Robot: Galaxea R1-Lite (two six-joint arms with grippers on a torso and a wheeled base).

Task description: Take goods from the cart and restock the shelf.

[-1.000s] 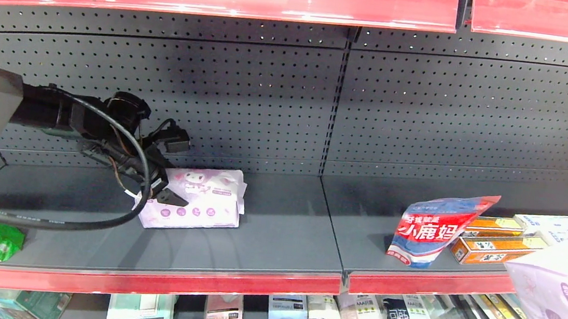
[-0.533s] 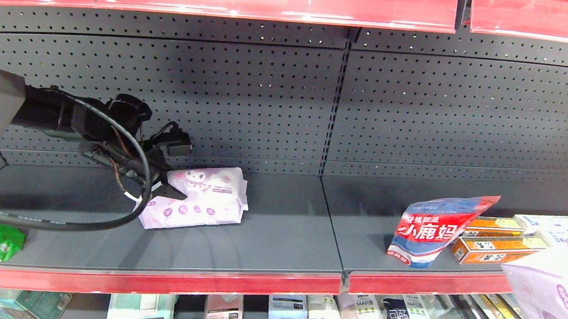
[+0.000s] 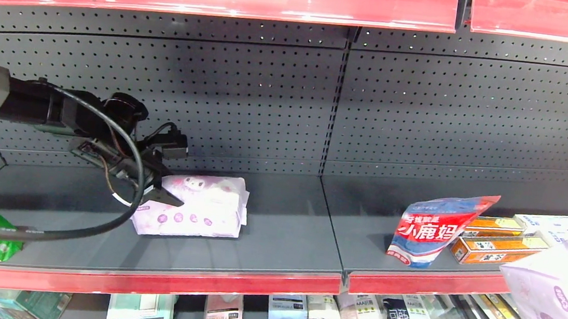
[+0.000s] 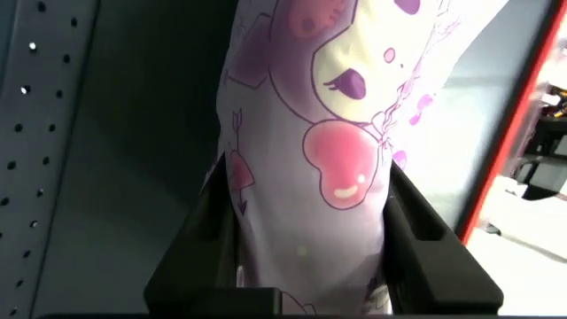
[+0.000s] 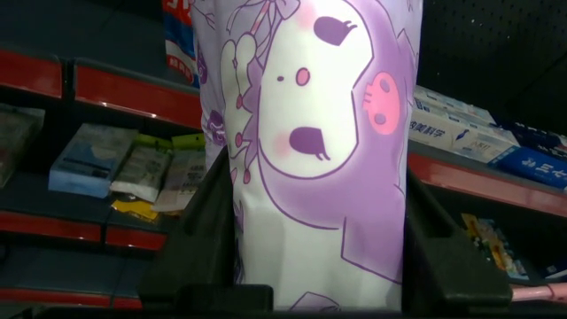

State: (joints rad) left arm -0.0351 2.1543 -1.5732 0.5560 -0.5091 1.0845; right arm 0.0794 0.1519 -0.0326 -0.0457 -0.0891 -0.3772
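Left end effector (image 3: 170, 172): I read it as clamped on the pink wipes pack (image 3: 201, 209). In the left wrist view, 1 black finger sits against each face of the pack.
Wipes pack: it is flat on the grey middle shelf (image 3: 276, 242), in the left bay, with its near end between the fingers.
Change: over the last second the arm drew slightly to the left, and the pack came with it. It slid a little toward the shelf's front lip and settled lower and flatter. The head camera did not move, since the red snack bag (image 3: 433, 228) sits where it was.
Right end effector (image 5: 319, 239): it is closed around a 2nd purple wipes pack (image 3: 556, 305), held low in front of the right bay and barely shifted.
Meaning: I judge pack 1 placed but not released. The shelf carries its weight, so opening the fingers should leave it lying there.
Risk: withdrawing before the fingers open would drag the pack toward the edge.
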